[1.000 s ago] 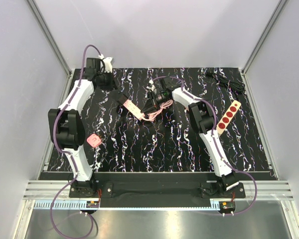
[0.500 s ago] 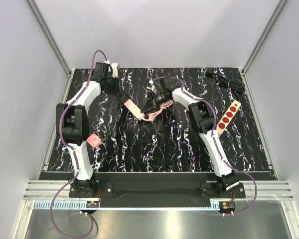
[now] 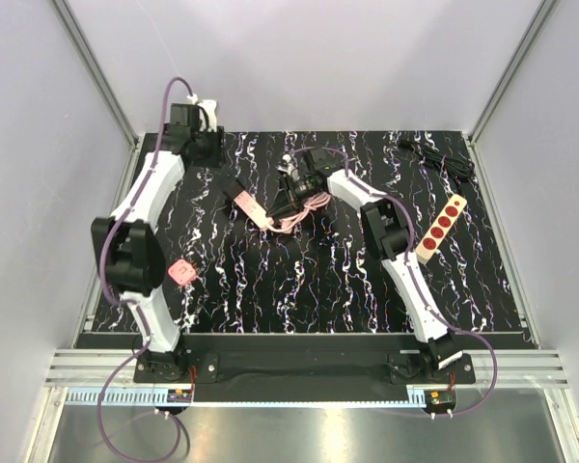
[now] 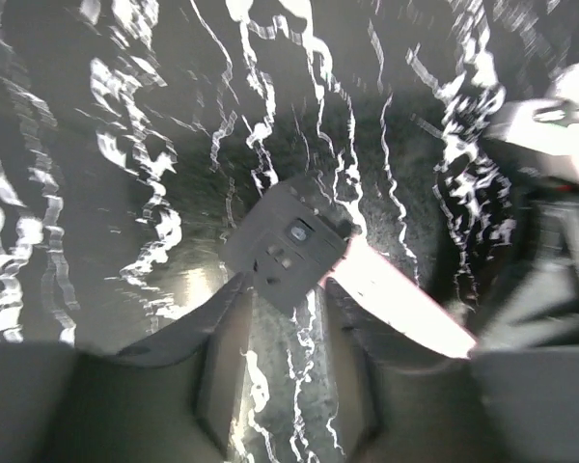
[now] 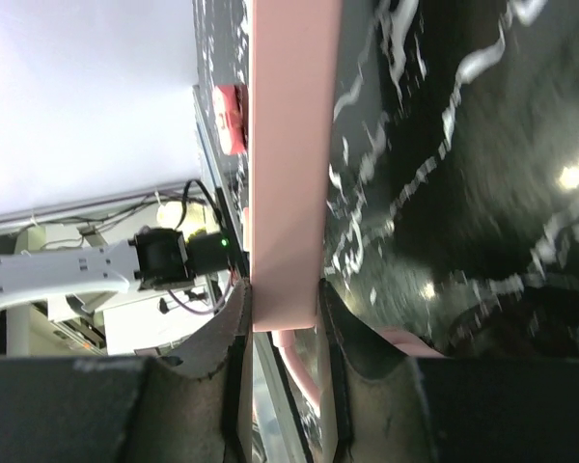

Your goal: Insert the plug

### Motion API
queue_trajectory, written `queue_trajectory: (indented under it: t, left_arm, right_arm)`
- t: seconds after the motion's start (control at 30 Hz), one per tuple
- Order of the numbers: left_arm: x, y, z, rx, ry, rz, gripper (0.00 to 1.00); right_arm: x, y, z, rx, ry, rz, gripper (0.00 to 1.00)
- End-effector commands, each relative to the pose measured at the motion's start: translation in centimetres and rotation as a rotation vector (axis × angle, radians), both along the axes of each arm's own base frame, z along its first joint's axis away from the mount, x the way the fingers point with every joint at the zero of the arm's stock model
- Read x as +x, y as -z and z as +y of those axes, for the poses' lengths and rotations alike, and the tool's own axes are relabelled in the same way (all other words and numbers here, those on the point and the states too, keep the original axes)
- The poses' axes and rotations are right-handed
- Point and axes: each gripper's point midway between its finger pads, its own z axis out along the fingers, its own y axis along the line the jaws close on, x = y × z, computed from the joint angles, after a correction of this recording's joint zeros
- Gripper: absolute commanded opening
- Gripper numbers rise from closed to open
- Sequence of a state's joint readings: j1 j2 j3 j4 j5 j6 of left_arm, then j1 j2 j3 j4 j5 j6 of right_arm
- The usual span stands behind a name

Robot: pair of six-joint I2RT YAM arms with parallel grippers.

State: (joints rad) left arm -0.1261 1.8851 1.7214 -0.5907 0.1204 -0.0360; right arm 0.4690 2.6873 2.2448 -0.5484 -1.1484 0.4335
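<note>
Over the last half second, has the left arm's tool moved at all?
Yes. The left tool has pulled back from the pink power strip, toward the far left corner of the table.

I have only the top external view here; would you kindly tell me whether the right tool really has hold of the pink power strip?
Observer: Yes. The right wrist view shows the pink power strip clamped in the right tool.
Operator: Thank you. And the other arm, is it ready to grasp?
Observer: In the left wrist view the left tool is open, and the black plug lies just ahead of it, unheld.
</note>
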Motion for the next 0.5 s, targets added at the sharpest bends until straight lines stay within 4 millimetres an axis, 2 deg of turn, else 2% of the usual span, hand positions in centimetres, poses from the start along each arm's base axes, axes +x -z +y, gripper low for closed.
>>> queue_trajectory:
  t: [0.0,0.03,0.07,0.1,0.13,0.17,0.2,0.23,0.27,0.3,0.33,0.37,0.4,0.43,0.47]
  left_arm:
    - [-1.6,-8.8,0.5,0.006,-0.034,-0.203,0.51]
    - [-2.6,-10.3,0.6,0.000,-0.040,-0.234,0.56]
    - [-3.2,-10.6,0.5,-0.018,-0.051,-0.233,0.59]
    - [-4.1,-9.9,0.4,-0.030,-0.049,-0.213,0.62]
    - [-5.1,-11.0,0.5,-0.038,-0.054,-0.237,0.62]
    - [-5.8,-9.5,1.2,-0.033,-0.100,-0.206,0.63]
    - [-6.4,-9.2,1.6,-0.028,-0.126,-0.205,0.64]
    - [-7.3,-9.8,2.1,-0.033,-0.161,-0.224,0.66]
    - [-7.7,-9.7,2.3,-0.038,-0.168,-0.236,0.67]
    - [-8.6,-7.9,2.3,-0.040,-0.172,-0.203,0.70]
    - [-9.6,-7.3,2.2,-0.055,-0.170,-0.196,0.73]
    - [-10.1,-7.1,2.3,-0.057,-0.172,-0.194,0.73]
    - [-10.5,-6.8,2.2,-0.062,-0.174,-0.185,0.76]
    - [-11.1,-7.1,2.3,-0.066,-0.172,-0.195,0.77]
    - [-11.6,-6.4,2.4,-0.063,-0.173,-0.180,0.78]
  right_arm:
    - [0.4,2.1,2.7,-0.047,0.026,-0.013,0.00]
    - [0.8,2.7,2.9,-0.057,0.038,-0.009,0.02]
    - [2.0,1.8,3.4,-0.047,0.059,-0.052,0.06]
    - [2.6,1.5,3.6,-0.048,0.079,-0.048,0.09]
    - [3.4,1.2,4.0,-0.036,0.092,-0.069,0.13]
    - [4.0,0.9,4.3,-0.030,0.115,-0.062,0.17]
    - [4.6,1.5,4.2,-0.027,0.131,-0.053,0.21]
    - [5.6,0.3,4.6,0.006,0.145,-0.085,0.33]
    - [6.0,0.1,4.6,0.015,0.155,-0.085,0.38]
    - [6.3,-0.1,4.6,0.020,0.170,-0.072,0.41]
    - [6.8,-0.3,4.3,0.024,0.184,-0.083,0.50]
    - [7.1,-0.6,4.2,0.022,0.192,-0.091,0.52]
    - [7.3,-1.6,4.0,0.028,0.197,-0.110,0.54]
    - [7.6,-1.3,3.5,0.019,0.210,-0.105,0.56]
    - [7.6,-1.7,3.3,0.025,0.208,-0.119,0.59]
